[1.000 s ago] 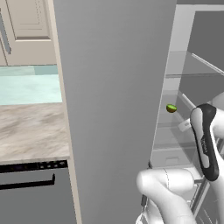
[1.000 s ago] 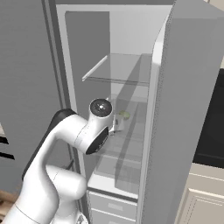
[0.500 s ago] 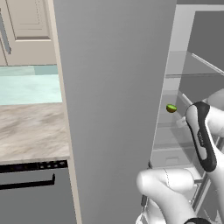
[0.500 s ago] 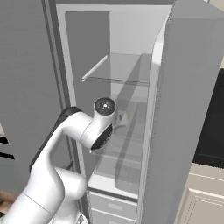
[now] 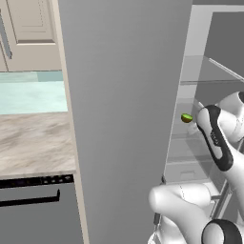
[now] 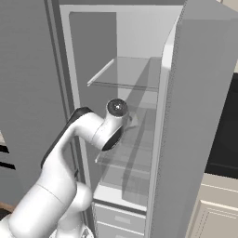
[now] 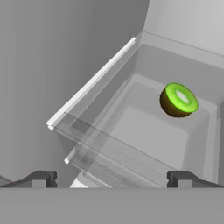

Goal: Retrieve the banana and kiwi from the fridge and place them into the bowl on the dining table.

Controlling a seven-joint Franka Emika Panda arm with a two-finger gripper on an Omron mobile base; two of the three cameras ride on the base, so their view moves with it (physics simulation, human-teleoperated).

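While the base cameras have held their position, the arm's elbow has swung farther into the open fridge (image 6: 139, 69) than a second ago, and the arm now covers the kiwi in the right base view. The hand (image 7: 112, 178) is released, fingers (image 7: 41, 179) spread wide and clear of the fruit. The kiwi (image 7: 178, 100), a cut half with green flesh exposed, rests on a glass shelf (image 7: 144, 135) inside the fridge, ahead of the hand and right of its centre line. The same kiwi (image 5: 187, 117) shows beside the arm's dark-banded link.

Cream cabinets (image 5: 28, 28) above a marble counter (image 5: 33, 143), perhaps a dark dishwasher (image 5: 35, 212) below.
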